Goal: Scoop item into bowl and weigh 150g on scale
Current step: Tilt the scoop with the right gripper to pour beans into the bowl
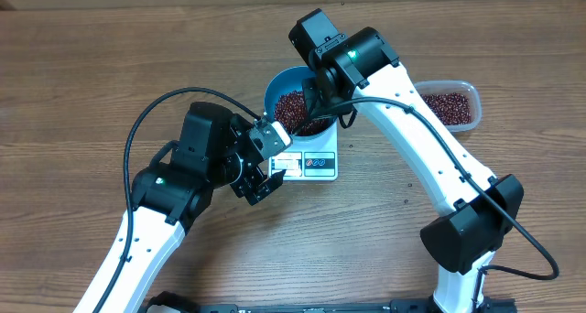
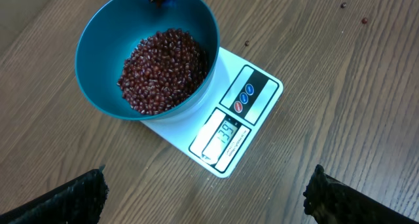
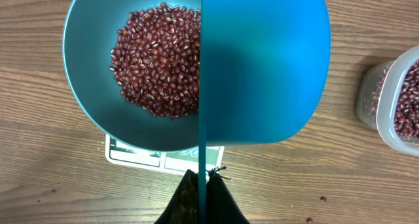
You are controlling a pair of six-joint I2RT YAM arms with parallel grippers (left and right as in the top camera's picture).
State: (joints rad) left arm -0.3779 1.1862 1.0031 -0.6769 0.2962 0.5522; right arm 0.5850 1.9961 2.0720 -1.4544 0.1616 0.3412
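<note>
The blue bowl (image 1: 286, 82) stands on the white scale (image 1: 316, 165) and holds a heap of red-brown beans (image 1: 293, 110). In the left wrist view the bowl (image 2: 98, 44), its beans (image 2: 163, 70) and the scale (image 2: 245, 109) with its lit display all show. My right gripper (image 3: 204, 185) is shut on the thin handle of a blue scoop (image 3: 262, 67), which hangs over the right half of the bowl (image 3: 88, 40) and its beans (image 3: 157, 60). My left gripper (image 2: 206, 198) is open and empty over bare wood, just short of the scale's display end.
A clear tub (image 1: 449, 104) with more beans stands to the right of the scale and shows at the edge as the tub (image 3: 393, 99) in the right wrist view. A few stray beans (image 3: 322, 199) lie on the wooden table.
</note>
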